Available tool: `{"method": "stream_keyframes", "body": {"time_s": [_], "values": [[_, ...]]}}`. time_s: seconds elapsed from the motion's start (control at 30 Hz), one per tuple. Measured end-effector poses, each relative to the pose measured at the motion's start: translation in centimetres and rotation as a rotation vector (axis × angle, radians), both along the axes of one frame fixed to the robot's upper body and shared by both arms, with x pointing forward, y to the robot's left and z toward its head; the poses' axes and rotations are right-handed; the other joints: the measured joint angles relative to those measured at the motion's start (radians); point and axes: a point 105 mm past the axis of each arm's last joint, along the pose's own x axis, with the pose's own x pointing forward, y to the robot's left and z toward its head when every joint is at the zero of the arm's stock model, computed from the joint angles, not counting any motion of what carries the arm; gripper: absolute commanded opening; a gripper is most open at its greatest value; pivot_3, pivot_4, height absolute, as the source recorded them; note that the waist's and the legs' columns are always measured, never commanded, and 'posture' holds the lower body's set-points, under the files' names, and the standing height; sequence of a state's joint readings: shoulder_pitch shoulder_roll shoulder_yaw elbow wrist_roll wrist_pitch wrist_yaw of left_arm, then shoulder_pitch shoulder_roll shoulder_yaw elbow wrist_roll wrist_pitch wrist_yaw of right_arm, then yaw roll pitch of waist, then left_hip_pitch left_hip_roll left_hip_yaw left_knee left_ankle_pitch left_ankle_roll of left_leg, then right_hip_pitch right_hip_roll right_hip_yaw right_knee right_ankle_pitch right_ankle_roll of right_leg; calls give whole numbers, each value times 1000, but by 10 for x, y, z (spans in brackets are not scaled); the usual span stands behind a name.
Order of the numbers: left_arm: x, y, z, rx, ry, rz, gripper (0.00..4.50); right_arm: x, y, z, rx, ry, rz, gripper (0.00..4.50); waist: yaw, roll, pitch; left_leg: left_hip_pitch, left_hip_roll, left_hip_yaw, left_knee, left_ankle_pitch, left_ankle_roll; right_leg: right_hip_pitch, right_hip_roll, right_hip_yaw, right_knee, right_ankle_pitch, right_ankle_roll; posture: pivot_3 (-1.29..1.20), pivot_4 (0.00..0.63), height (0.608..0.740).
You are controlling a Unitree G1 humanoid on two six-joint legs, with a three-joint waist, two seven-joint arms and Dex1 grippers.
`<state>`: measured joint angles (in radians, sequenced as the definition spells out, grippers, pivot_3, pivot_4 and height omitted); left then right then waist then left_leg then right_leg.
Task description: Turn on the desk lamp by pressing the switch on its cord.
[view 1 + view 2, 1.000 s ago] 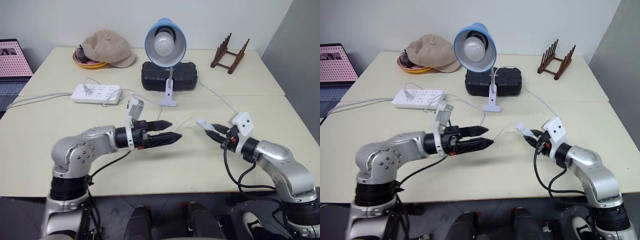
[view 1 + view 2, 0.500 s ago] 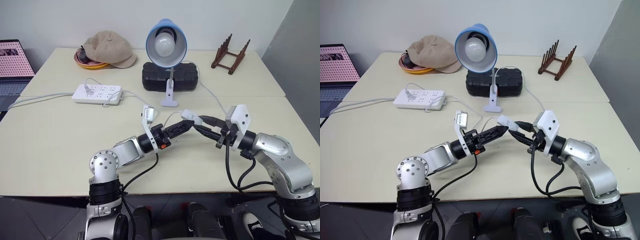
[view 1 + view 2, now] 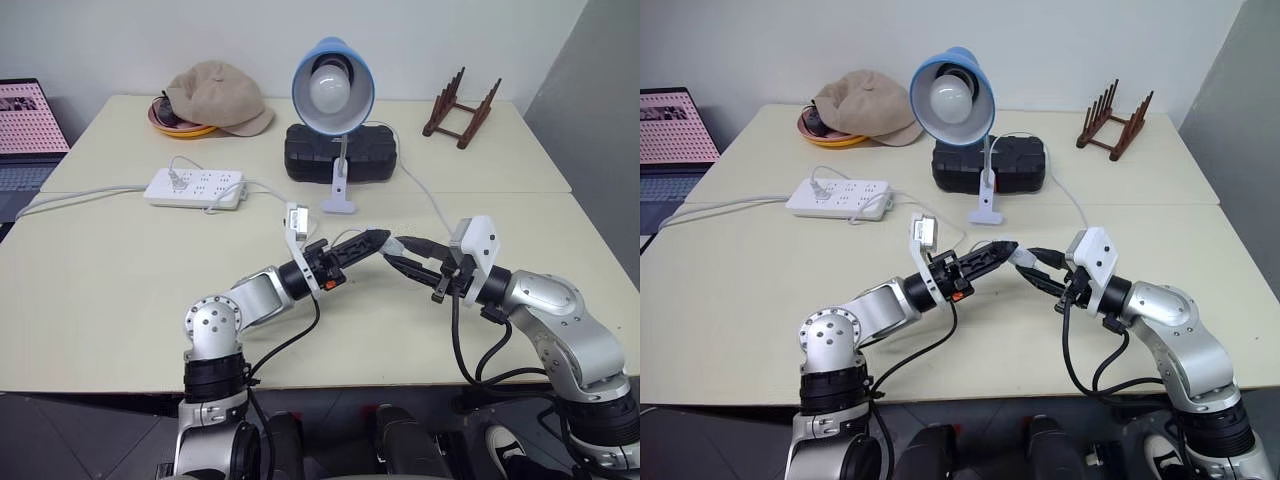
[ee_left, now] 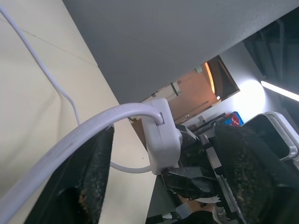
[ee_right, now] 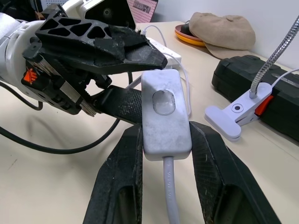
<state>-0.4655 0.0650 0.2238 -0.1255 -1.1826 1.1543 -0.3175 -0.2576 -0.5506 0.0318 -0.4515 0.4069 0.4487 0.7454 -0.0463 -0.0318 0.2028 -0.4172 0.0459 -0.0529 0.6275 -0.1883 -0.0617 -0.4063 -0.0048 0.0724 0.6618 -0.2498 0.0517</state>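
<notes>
Halfway closed from wide open a second ago: left gripper, straddling the switch mid-table before the unlit desk lamp. From the left wrist, parted fingers flanking switch and cord. From the right wrist, right gripper clamping the switch's sides, button uncovered; press likely imminent.

bare table near left, power strip beyond

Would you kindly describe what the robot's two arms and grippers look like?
Both arms are silver metal with black joints and loose black cables. Each wrist carries a white camera bracket. The left gripper and right gripper have black tapered fingers; orange marks sit at the left one's base.
</notes>
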Motion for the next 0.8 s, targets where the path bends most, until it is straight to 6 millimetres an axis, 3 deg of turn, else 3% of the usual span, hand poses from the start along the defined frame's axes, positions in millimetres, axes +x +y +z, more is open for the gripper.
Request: {"method": "stream_keyframes", "body": {"time_s": [0.37, 0.73, 0.8], "values": [[-5, -2, -7, 28, 10, -28, 546, 1, 0, 0, 0, -4, -9, 1071, 1, 0, 0, 0, 0, 0, -1, 0, 0, 0, 0, 0, -1, 0, 0, 0, 150, 740], [-5, -2, -6, 23, 14, -27, 488, 1, 0, 1, -2, -12, -11, 1071, 1, 0, 0, -1, 0, 0, -1, 0, 0, 0, 0, 0, -1, 0, 0, 0, 150, 740], [-5, -2, -6, 29, 12, -27, 1203, 1, 0, 1, -3, -12, -11, 1071, 1, 0, 0, -1, 0, 0, -1, 0, 0, 0, 0, 0, -2, 0, 0, 0, 150, 740]]}}
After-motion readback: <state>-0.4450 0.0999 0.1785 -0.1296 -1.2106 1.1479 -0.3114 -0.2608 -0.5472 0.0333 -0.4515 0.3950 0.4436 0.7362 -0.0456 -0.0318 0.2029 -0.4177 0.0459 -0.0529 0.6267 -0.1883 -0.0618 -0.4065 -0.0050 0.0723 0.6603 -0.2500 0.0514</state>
